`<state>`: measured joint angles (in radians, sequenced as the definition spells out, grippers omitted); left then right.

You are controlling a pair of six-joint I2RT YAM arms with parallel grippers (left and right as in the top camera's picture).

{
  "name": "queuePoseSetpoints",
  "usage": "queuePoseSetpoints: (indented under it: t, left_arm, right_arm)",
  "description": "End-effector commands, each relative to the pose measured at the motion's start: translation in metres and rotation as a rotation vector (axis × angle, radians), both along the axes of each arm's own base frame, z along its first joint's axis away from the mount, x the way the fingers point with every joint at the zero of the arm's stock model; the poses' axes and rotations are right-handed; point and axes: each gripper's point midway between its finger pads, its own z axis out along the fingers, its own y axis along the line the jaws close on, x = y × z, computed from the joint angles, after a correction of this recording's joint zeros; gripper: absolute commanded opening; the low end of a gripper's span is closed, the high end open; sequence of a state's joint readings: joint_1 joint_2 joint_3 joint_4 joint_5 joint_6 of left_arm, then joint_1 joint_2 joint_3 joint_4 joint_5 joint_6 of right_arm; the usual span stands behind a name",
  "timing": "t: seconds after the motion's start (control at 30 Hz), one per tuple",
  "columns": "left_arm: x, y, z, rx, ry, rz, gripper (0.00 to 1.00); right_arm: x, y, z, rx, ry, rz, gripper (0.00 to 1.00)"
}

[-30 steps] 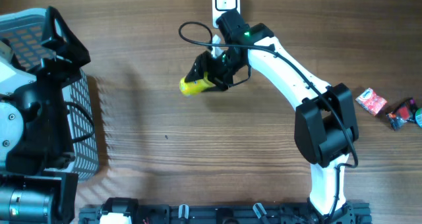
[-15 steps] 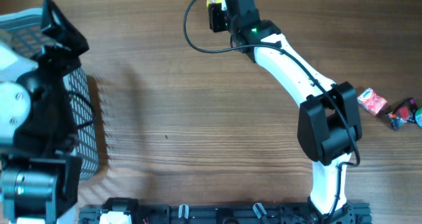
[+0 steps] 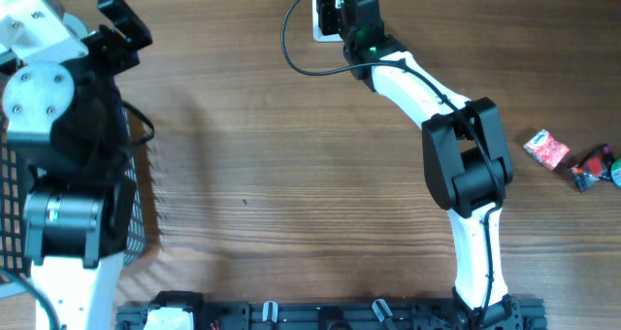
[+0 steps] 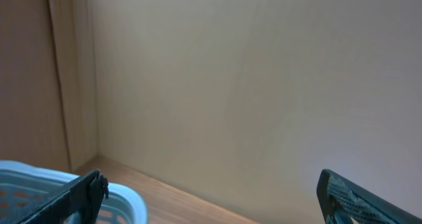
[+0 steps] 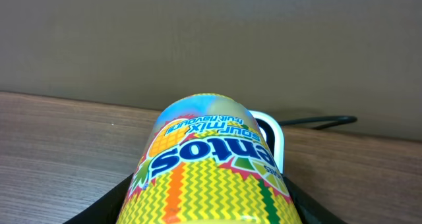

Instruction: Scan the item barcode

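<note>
The jaws of the right gripper (image 5: 211, 201) are clamped partway round a yellow sweet tube (image 5: 210, 155), which is held at the far edge of the counter (image 3: 291, 194), just in front of the white scanner (image 5: 277, 137); whether the two touch cannot be told. The jaws of the left gripper (image 4: 211, 184) are spread wide with nothing between them, above the basket (image 4: 125, 199) at the left edge. A wide stretch of wood is seen between the arms. A red packet (image 3: 546, 148) and a dark packet (image 3: 590, 167) are seen near the right edge.

Wood-grain table (image 3: 291, 175) w/ plain beige wall (image 4: 264, 85) behind.
</note>
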<state>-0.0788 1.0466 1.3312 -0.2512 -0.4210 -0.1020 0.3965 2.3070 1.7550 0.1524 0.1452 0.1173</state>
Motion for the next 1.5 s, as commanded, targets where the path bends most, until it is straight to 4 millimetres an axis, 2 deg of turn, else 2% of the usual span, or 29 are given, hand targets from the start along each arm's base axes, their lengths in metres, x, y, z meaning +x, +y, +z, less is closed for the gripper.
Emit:
queuePoseSetpoints:
  t: [0.0, 0.17, 0.27, 0.57, 0.8, 0.87, 0.93, 1.0, 1.07, 1.17, 1.2, 1.27, 1.33, 1.4, 1.47]
  left_arm:
    - [-0.048, 0.001, 0.016, 0.150, 0.016, -0.007, 1.00]
    - [-0.108, 0.000, 0.049, 0.155, -0.131, -0.032, 1.00]
    - [-0.129, 0.002, 0.057, 0.153, -0.177, -0.028, 1.00]
    - [-0.128, 0.002, 0.055, 0.200, -0.172, -0.020, 1.00]
    - [-0.127, -0.003, 0.058, 0.270, -0.165, -0.037, 1.00]
    - [-0.133, 0.007, 0.059, 0.282, -0.155, 0.026, 1.00]
    - [-0.141, 0.013, 0.047, 0.278, -0.105, 0.052, 1.00]
    - [-0.152, 0.011, 0.053, 0.278, -0.138, 0.042, 1.00]
    - [-0.166, 0.012, 0.056, 0.276, -0.164, 0.043, 1.00]
    - [-0.194, 0.007, 0.058, 0.287, -0.210, 0.005, 1.00]
    - [-0.197, 0.005, 0.058, 0.294, -0.214, -0.006, 1.00]
    - [-0.215, -0.006, 0.056, 0.328, -0.234, -0.058, 1.00]
    - [-0.234, -0.007, 0.055, 0.351, -0.263, -0.033, 1.00]
    - [-0.238, -0.006, 0.044, 0.354, -0.264, 0.000, 1.00]
    - [-0.231, -0.008, 0.034, 0.371, -0.254, -0.005, 1.00]
  right_arm:
    - [0.005, -0.001, 0.005, -0.033, -0.030, -0.001, 0.28]
    - [0.003, -0.002, 0.000, -0.043, -0.005, 0.000, 0.28]
    - [0.002, -0.002, -0.001, -0.044, -0.003, 0.000, 0.28]
    - [0.008, -0.002, 0.012, -0.069, -0.068, 0.015, 0.28]
    - [0.009, -0.002, 0.013, -0.093, -0.083, 0.024, 0.27]
    - [0.009, -0.003, 0.012, -0.112, -0.082, 0.030, 0.27]
    - [0.010, -0.004, 0.011, -0.115, -0.082, 0.029, 0.27]
    - [0.012, -0.004, 0.006, -0.114, -0.085, 0.028, 0.27]
    - [0.014, -0.003, -0.007, -0.114, -0.084, 0.029, 0.27]
    - [0.017, -0.001, -0.012, -0.107, -0.095, 0.030, 0.27]
    - [0.017, -0.002, -0.012, -0.108, -0.096, 0.030, 0.27]
    - [0.019, -0.002, -0.007, -0.101, -0.115, 0.026, 0.27]
    - [0.019, -0.002, -0.006, -0.100, -0.119, 0.026, 0.27]
    - [0.019, -0.003, -0.006, -0.099, -0.118, 0.025, 0.27]
    - [0.019, -0.003, -0.006, -0.098, -0.118, 0.024, 0.27]
